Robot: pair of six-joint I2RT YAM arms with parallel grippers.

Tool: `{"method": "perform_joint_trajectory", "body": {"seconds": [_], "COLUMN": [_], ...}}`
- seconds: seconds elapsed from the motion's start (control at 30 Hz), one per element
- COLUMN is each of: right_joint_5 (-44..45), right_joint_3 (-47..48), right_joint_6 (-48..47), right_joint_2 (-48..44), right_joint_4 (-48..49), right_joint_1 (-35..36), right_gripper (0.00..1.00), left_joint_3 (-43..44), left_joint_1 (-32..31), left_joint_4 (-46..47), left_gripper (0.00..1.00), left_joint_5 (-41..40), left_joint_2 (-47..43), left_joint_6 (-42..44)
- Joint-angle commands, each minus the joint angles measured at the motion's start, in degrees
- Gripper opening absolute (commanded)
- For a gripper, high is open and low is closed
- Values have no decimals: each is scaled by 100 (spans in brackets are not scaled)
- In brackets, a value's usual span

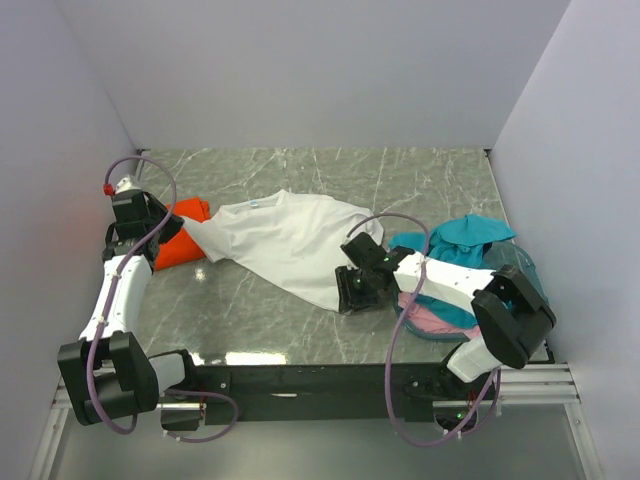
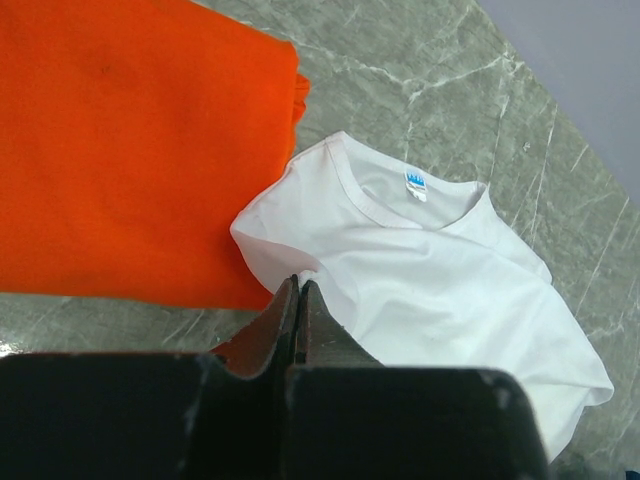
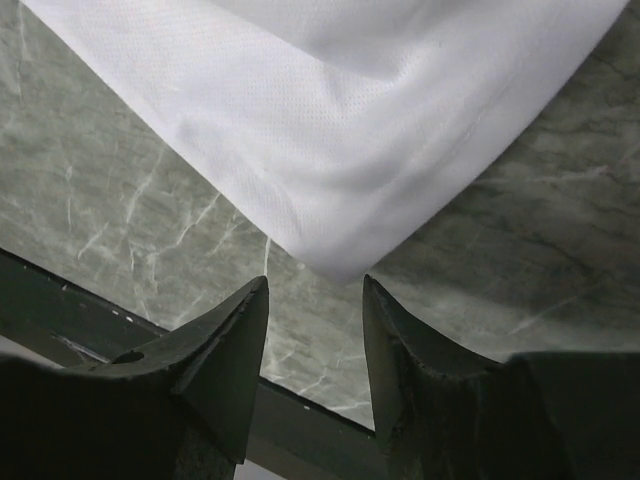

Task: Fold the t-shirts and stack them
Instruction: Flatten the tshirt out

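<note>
Both arm bases are bolted at the near edge of the marble table (image 1: pixel 400 180).

**Right arm.** The arm folds back at the elbow near the right wall, and its forearm reaches left and slightly away. The right gripper (image 3: pixel 315 290) is tilted down over the table and its jaws stand apart with nothing between them. The hem corner of the white t-shirt (image 3: pixel 330 120) lies flat just beyond the fingertips, in line with the gap.

**Left arm.** The arm runs away from the base along the left wall, and its wrist turns inward to the right. The left gripper (image 2: pixel 298 288) is fully closed. A sleeve edge of the white t-shirt gathers at the tips and appears pinched there. In the top view the fabric draws out to a point toward this gripper.

**Task items.**
- The white t-shirt is spread across the table centre, between the two grippers, with its collar on the far side.
- The orange t-shirt (image 2: pixel 130 140) is folded and lies beside the left gripper, touching the white sleeve.
- The teal t-shirt (image 1: pixel 465 240) and pink t-shirt (image 1: pixel 430 320) are heaped at the right, under the right forearm, in the basket (image 1: pixel 520 265).
</note>
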Motion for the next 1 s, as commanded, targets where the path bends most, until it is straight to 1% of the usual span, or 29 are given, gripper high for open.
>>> {"method": "perform_joint_trajectory", "body": {"seconds": [0.0, 0.23, 0.43, 0.47, 0.53, 0.57, 0.67, 0.77, 0.83, 0.93, 0.97], "right_joint_5": [6, 147, 208, 208, 182, 165, 42, -20, -12, 138, 164], "right_joint_3": [-85, -85, -94, -103, -103, -103, -42, 256, 634, 1275, 1433], "right_joint_6": [87, 104, 122, 113, 105, 96, 35, -53, -176, -448, -536], "right_joint_2": [197, 426, 628, 637, 664, 664, 585, 357, 147, -91, -127], "right_joint_4": [300, 309, 353, 353, 379, 371, 362, 134, -165, -622, -701], "right_joint_1": [21, 13, 30, 30, 30, 30, 4, -136, -242, -532, -628], "right_gripper": [49, 45, 38, 32, 24, 14, 0, 0, 0, 0, 0], "left_joint_3": [-4, 22, 40, 40, 22, 22, -30, -92, -101, 127, 345], "left_joint_1": [25, 51, 60, 60, 60, 60, 60, 69, 60, 60, 34], "left_joint_4": [131, 139, 130, 122, 104, 104, 139, 357, 542, 763, 815], "left_gripper": [0, 0, 0, 0, 0, 0, 0, 0, 0, 0, 0], "left_joint_5": [86, 156, 182, 174, 165, 156, 147, 86, 112, 112, 68], "left_joint_2": [-34, -34, -16, -7, -25, -25, -34, 28, 150, 475, 589], "left_joint_6": [86, 24, -2, 15, 33, 42, 15, -194, -336, -556, -643]}}
